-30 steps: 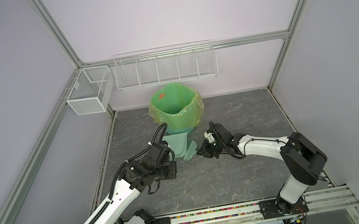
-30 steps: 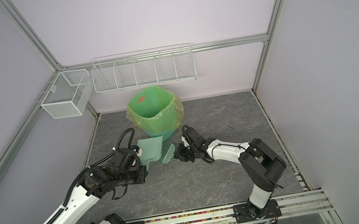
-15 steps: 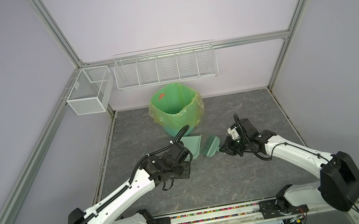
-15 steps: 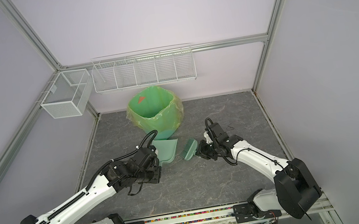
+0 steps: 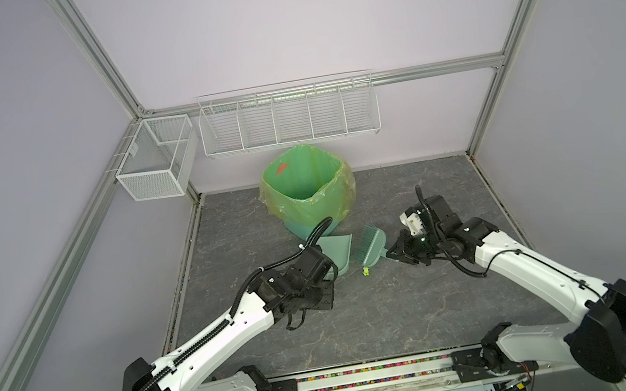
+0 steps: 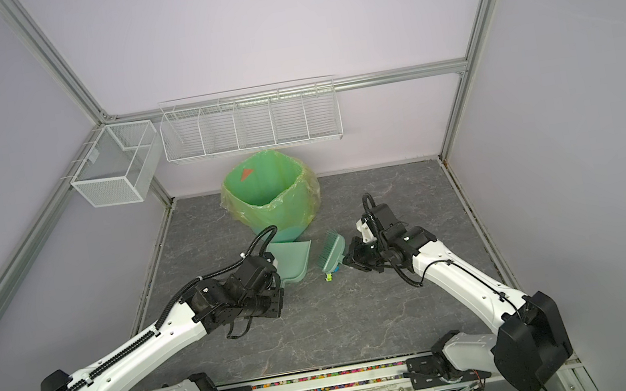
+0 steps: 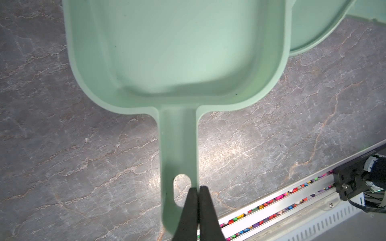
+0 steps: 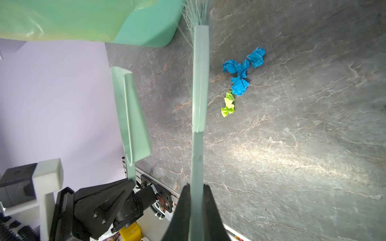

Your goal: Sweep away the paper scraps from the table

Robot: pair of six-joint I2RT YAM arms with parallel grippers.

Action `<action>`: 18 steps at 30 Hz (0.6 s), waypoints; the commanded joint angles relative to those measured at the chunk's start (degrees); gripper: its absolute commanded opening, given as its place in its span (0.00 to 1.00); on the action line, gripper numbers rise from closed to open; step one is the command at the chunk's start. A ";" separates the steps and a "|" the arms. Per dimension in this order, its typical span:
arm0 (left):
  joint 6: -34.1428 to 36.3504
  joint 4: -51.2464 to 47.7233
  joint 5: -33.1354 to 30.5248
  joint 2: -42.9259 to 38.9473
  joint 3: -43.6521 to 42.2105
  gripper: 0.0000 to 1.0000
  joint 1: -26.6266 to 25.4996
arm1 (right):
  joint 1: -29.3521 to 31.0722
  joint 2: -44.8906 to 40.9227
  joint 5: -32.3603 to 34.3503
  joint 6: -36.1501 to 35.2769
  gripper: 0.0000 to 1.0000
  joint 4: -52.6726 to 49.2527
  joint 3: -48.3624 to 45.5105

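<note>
Cluster of blue and lime-green paper scraps (image 8: 240, 81) on table (image 5: 404, 309), just beside brush (image 8: 199, 83), in front of bin (image 5: 307, 212); dustpan (image 7: 177, 52) close by, empty. Grip: right gripper (image 8: 196, 187) clamped on brush handle; left gripper (image 7: 197, 192) pinched on dustpan handle end. Advice: seat pan lip flat on table beside cluster, then draw bristles across in short light stroke; wads likely scatter.

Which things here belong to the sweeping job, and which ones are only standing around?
For the job: paper scraps, hand brush, dustpan, bag-lined bin, table.
Only standing around: wire rack, mesh basket.
</note>
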 commanded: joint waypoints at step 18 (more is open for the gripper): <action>-2.93 2.94 -2.43 2.22 -2.96 0.00 -7.37 | -5.66 2.96 4.77 -20.24 0.07 -21.55 16.29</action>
